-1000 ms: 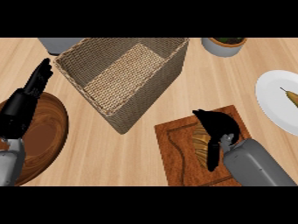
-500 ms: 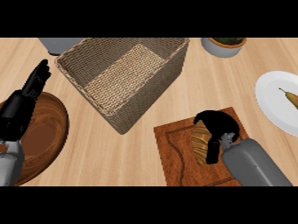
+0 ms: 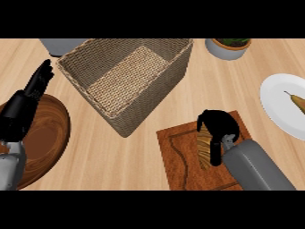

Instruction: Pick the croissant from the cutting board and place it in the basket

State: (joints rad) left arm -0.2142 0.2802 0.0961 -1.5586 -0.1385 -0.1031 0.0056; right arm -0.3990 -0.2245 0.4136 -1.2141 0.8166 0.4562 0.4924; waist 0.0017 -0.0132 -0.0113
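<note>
Right hand (image 3: pixel 217 127) curled on croissant (image 3: pixel 205 146) — cutting board (image 3: pixel 181 156).

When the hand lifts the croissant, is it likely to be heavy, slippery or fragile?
Probably light for its size: the croissant looks like flaky pastry. Likely fragile too, so the right hand curled over it could crush or flake it. Its ridged crust is probably not slippery. It lies flat on the cutting board, so rolling seems unlikely.

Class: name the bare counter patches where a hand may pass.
Bare wood lies between basket and white plate, and between wooden plate and cutting board. Crowded: the board, where the right hand covers the croissant.
</note>
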